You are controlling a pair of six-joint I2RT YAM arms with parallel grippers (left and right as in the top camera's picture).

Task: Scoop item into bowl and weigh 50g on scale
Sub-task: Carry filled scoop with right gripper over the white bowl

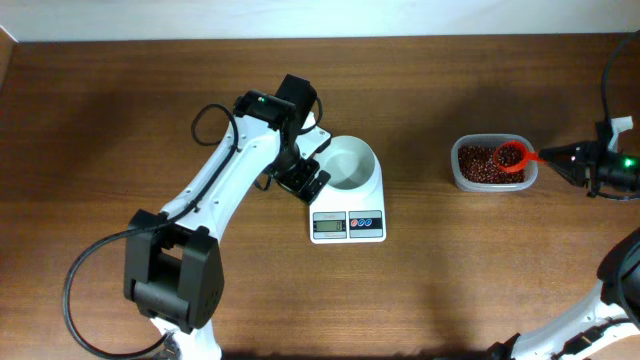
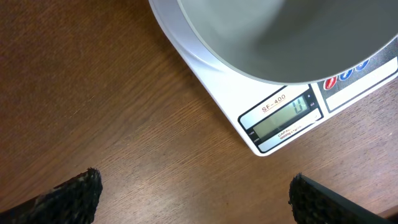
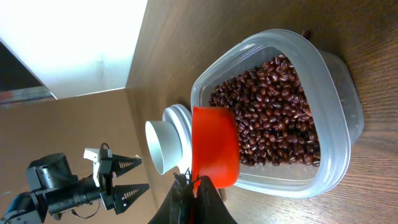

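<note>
The dark reddish-brown beans [image 1: 480,163] fill a clear plastic tub [image 1: 458,170] at the right; they also show in the right wrist view [image 3: 273,106]. My right gripper [image 1: 565,157] is shut on the handle of a red scoop [image 1: 511,156], whose cup holds beans above the tub. The scoop also shows in the right wrist view [image 3: 214,146]. The white bowl [image 1: 350,162] stands on the white scale [image 1: 348,225] mid-table and looks empty. My left gripper [image 1: 308,168] is open beside the bowl's left side, holding nothing. The scale's display [image 2: 283,118] shows in the left wrist view.
The brown wooden table [image 1: 450,290] stretches around the scale and tub. A pale wall strip [image 1: 300,18] borders the far edge. The left arm's base [image 1: 161,359] sits at the front left.
</note>
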